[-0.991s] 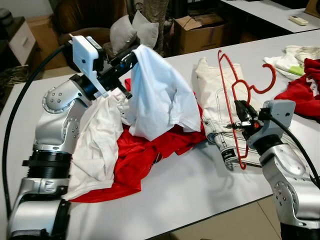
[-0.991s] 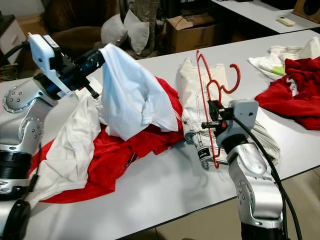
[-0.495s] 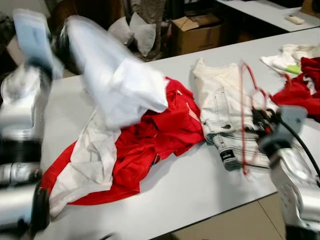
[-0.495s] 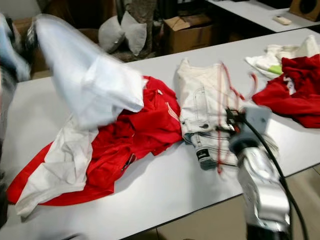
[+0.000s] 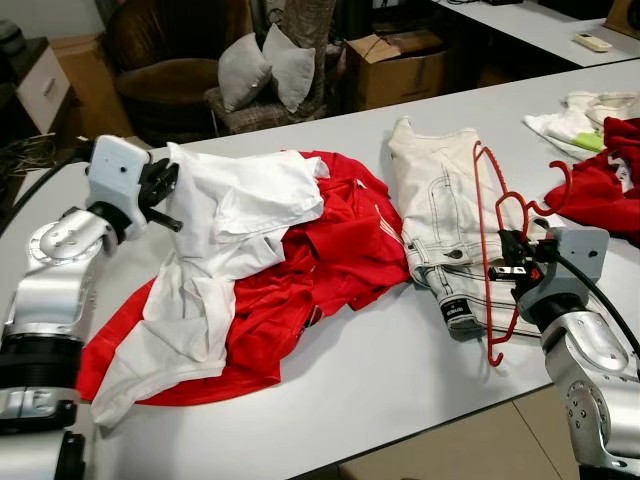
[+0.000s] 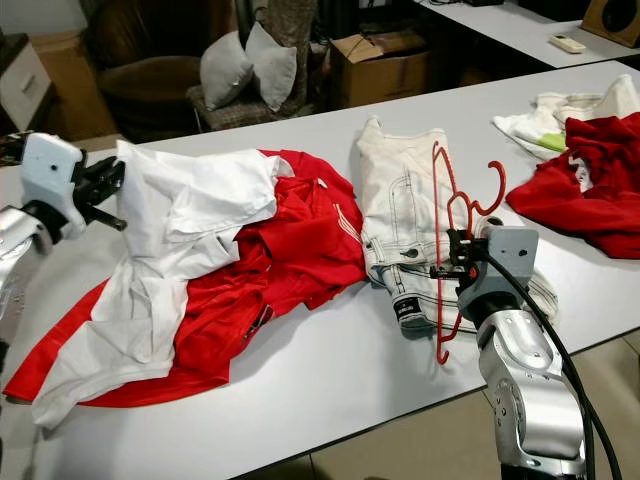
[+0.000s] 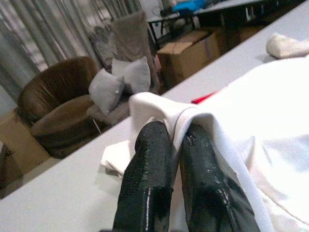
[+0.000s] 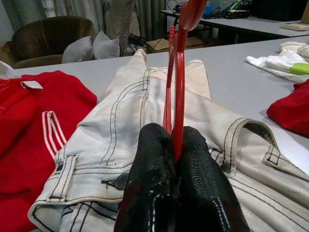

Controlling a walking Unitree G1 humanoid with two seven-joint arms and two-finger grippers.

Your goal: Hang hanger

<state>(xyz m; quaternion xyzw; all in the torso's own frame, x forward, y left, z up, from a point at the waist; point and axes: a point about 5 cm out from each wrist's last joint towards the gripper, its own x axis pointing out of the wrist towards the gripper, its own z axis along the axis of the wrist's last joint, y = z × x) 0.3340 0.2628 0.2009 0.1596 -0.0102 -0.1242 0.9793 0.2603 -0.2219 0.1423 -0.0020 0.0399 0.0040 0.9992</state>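
surface: long white table (image 5: 380, 370) heaped with clothes; brown armchair (image 5: 165, 75), grey cushions (image 5: 265, 70) and cardboard box (image 5: 395, 65) behind it; more tables further back
hanger: red hanger (image 5: 490, 250) upright over the cream jeans (image 5: 440, 220), hook at top right, lower end near the table's front edge
right gripper (image 8: 175, 145): clamped on the hanger's thin frame partway up one side, fingers (image 8: 152, 179) pressed together with the red wire between them; holding the hanger off the cloth, not resting it
left gripper (image 7: 174, 140): pinched shut on a fold of the white shirt (image 5: 240, 215), at the left end of the pile; shirt draped flat over the red garment (image 5: 320, 250), no opening visible
other clutter: second red garment (image 5: 605, 170) and pale cloth with a green patch (image 5: 585, 120) at the far right of the table, well apart from the work
step in hand (judgement): laying the shirt down on the pile; no rail or hook in view to hang it on
do it well: find the collar or hem before bringing the hanger over, a mid-fabric pinch gives nothing to thread
do it well: when lifting again, keep the shirt clear of the red garment so only one layer comes up
do it well: keep the hanger in its plane, grip is on thin wire and likely to swivel under load
risk: hanger's lower end snagging the jeans while crossing left
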